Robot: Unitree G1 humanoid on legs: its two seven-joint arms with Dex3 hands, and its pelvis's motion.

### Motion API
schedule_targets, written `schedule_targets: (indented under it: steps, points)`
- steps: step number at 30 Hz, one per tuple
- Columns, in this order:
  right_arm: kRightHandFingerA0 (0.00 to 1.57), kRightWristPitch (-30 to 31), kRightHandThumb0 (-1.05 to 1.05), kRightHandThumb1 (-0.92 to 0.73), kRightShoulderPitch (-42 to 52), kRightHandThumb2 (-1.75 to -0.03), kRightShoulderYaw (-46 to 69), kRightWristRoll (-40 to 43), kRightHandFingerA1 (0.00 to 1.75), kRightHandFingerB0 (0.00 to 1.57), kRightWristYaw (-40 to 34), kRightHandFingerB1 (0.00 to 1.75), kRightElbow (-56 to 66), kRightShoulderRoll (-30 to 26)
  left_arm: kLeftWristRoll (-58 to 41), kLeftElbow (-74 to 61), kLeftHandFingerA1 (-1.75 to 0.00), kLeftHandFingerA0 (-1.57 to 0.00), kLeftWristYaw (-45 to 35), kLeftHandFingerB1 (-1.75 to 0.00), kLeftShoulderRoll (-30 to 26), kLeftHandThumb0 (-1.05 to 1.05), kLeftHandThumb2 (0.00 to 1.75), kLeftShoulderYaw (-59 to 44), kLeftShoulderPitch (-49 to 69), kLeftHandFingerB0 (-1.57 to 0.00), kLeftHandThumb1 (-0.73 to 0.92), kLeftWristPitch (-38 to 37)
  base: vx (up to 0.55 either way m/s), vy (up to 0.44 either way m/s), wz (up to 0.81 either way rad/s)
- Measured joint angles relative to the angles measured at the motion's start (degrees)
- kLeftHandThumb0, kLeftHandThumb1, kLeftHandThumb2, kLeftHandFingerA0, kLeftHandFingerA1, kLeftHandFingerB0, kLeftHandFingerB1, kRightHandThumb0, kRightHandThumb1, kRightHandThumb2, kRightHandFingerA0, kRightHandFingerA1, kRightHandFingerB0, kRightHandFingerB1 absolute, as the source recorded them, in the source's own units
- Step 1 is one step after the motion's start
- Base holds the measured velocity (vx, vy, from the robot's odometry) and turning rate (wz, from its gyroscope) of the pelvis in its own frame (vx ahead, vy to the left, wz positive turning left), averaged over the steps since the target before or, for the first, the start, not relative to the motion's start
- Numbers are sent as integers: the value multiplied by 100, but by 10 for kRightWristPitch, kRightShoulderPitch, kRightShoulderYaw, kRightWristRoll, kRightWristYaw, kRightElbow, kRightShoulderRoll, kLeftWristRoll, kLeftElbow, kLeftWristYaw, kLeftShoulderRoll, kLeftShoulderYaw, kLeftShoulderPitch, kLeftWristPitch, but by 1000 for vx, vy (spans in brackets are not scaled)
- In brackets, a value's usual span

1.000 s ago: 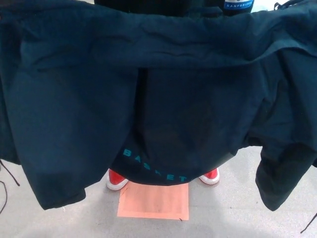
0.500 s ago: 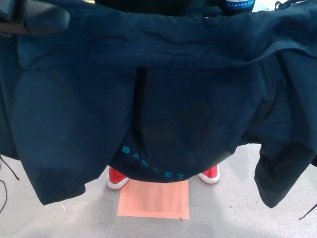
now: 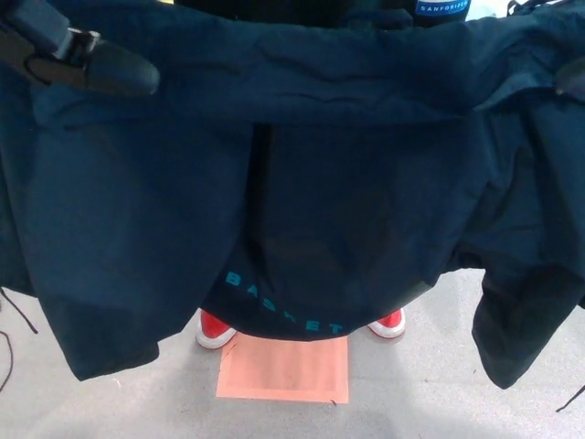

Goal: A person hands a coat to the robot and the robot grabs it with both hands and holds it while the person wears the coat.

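A dark navy coat point(image 3: 302, 82) is spread wide across the whole head view, its sleeves hanging down at left point(image 3: 110, 274) and right point(image 3: 526, 311). My left hand point(image 3: 87, 59) reaches in from the top left corner and lies over the coat's upper left part, its black fingers point(image 3: 119, 73) stretched out and not closed on the cloth. Only a black sliver of my right hand point(image 3: 573, 80) shows at the right edge, against the coat's upper right part. Who or what holds the coat up is hidden.
Behind the coat with teal lettering stands a person in a dark garment and red shoes point(image 3: 217, 329). An orange sheet point(image 3: 283, 370) lies on the grey floor before the shoes. Thin black cords point(image 3: 14, 315) dangle at the left.
My left hand has come into view at the top left and moved further right and down over the coat. A sliver of my right hand has appeared at the right edge.
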State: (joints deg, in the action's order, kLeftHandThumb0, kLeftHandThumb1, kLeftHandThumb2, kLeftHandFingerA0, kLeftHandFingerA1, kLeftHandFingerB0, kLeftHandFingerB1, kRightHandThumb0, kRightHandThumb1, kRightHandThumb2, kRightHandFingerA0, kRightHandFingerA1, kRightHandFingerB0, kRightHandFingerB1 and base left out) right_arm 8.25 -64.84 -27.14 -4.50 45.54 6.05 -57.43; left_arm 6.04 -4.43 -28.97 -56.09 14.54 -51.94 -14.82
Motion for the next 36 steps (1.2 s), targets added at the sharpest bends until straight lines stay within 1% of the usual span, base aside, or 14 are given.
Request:
schedule_targets:
  steps: [2,3,8,10,13,15,16,19,22,24,28,29,30,36]
  points:
    - [28,11,-87,-49,-14,-90,-26,-7,50,0,23,6,-13,11,1,9,-38,-1,-19,-27,2,-86,99,15,-13,-10,56,8,0,0,0]
    - [25,13,-86,-49,-17,-90,-33,-9,50,0,28,6,-16,14,2,11,-30,-13,-23,-24,2,-93,63,18,-16,-9,73,10,0,0,0]
    - [22,40,-85,-51,-46,-90,-93,-30,49,0,83,7,-44,39,5,27,-30,-12,-69,-24,6,-95,63,50,-37,-9,74,32,0,0,0]
    - [24,47,-87,-51,-55,-91,-108,-35,50,0,98,6,-52,47,6,30,-38,-1,-81,-25,7,-88,99,57,-40,-10,55,38,0,0,0]
    - [36,61,-93,-65,-72,-60,-136,-46,42,0,130,13,-69,62,7,33,-38,0,-107,-26,8,-87,98,72,-46,-11,55,54,0,0,0]
    - [29,70,-88,-49,-81,-91,-153,-52,51,0,150,4,-78,71,8,34,-39,-8,-123,-22,10,-91,94,79,-48,-9,57,64,0,0,0]
    - [24,74,-88,-49,-84,-91,-159,-56,49,0,159,4,-81,75,9,35,-29,-11,-130,-24,11,-91,62,82,-48,-9,71,69,0,0,0]
    - [32,86,-93,-63,-91,-63,-177,-67,40,0,186,15,-86,83,12,36,-36,-8,-152,-22,16,-89,91,90,-50,-8,56,83,0,0,0]
    - [32,101,-89,-61,-94,-59,-190,-80,39,0,213,13,-83,88,18,36,-27,-10,-177,-24,23,-91,62,97,-53,-8,71,102,0,0,0]
    - [22,113,-80,-46,-94,-88,-197,-93,50,0,229,10,-78,90,22,35,-33,-7,-194,-19,27,-91,94,101,-55,-9,56,114,0,0,0]
    - [29,139,-84,-61,-82,-60,-200,-125,39,0,253,14,-61,95,33,33,-33,-5,-229,-19,36,-91,95,106,-56,-10,56,138,0,0,0]
    - [33,145,-84,-61,-77,-60,-200,-133,40,0,257,14,-57,96,37,34,-27,-9,-235,-24,39,-94,62,106,-55,-6,71,141,0,0,0]
    - [28,148,-80,-47,-74,-88,-199,-138,51,0,259,9,-55,97,40,34,-31,-9,-239,-16,40,-93,94,106,-55,-9,57,143,0,0,0]
    - [35,160,-88,-52,-54,-89,-180,-169,53,0,264,0,-40,99,74,39,-39,-11,-250,-28,52,-95,90,112,-49,-8,55,144,0,0,0]
